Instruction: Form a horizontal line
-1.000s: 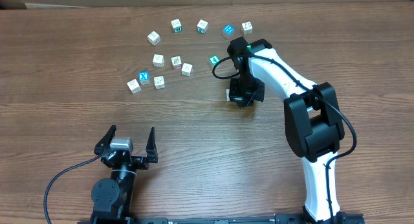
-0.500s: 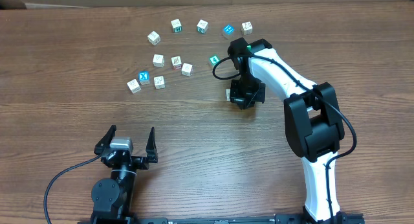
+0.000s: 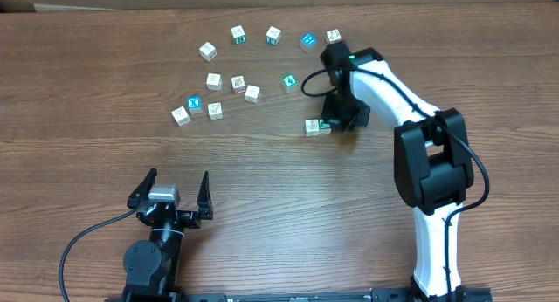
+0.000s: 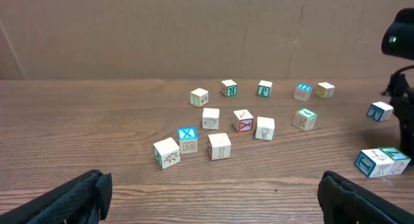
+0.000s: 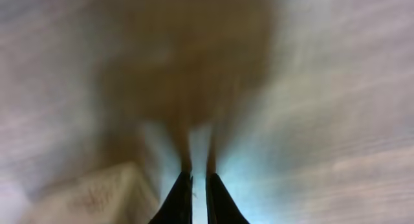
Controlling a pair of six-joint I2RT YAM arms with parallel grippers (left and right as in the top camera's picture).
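The horizontal line [image 3: 318, 126] is a short row of two touching cubes on the wooden table: a whitish one on the left and a teal-green faced one on the right. It also shows in the left wrist view [image 4: 381, 161]. My right gripper [image 3: 342, 117] hangs just to the right of the row, fingers nearly together with nothing between them [image 5: 199, 188]. The right wrist view is blurred, with a pale cube [image 5: 97, 191] at its lower left. My left gripper [image 3: 172, 188] is open and empty near the front edge [image 4: 213, 198].
Several loose letter cubes lie scattered at the back: a cluster [image 3: 214, 97] to the left, an arc [image 3: 272, 35] along the far side, and a teal cube [image 3: 289, 80] close to the right arm. The table's far edge meets a cardboard wall [image 4: 194, 30].
My right gripper has moved right and slightly back, off the two cubes, which now lie uncovered. The left arm has not moved.
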